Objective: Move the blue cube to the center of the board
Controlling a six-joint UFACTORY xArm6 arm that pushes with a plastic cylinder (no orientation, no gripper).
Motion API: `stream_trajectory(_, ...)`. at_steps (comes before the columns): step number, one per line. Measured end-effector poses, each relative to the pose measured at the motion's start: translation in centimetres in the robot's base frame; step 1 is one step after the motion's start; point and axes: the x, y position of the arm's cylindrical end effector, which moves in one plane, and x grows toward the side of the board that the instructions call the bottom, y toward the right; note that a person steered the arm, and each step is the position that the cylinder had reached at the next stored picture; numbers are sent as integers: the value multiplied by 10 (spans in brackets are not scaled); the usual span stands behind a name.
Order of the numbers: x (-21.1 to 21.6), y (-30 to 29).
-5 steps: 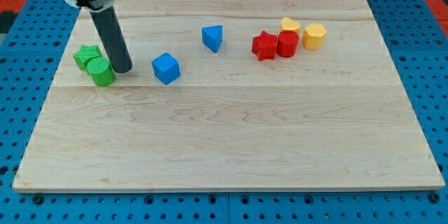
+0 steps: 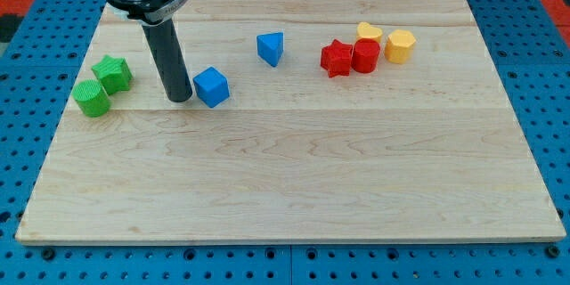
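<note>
The blue cube (image 2: 211, 86) sits on the wooden board (image 2: 294, 178), left of the board's middle and toward the view's top. My tip (image 2: 180, 98) rests on the board just to the cube's left, nearly touching it. A blue triangular block (image 2: 271, 48) lies up and to the right of the cube.
A green star (image 2: 112, 73) and a green cylinder (image 2: 92, 98) lie near the board's left edge. A red star (image 2: 336, 58), a red cylinder (image 2: 365, 55), a yellow heart-like block (image 2: 369, 31) and a yellow hexagonal block (image 2: 400, 45) cluster at the upper right.
My tip has moved right, from beside the green cylinder to just left of the blue cube. The green cylinder has shifted left and down; the green star sits slightly apart from it.
</note>
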Motion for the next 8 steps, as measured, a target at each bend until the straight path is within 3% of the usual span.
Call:
stream_trajectory(6, -4, 15)
stream_trajectory(8, 9, 66)
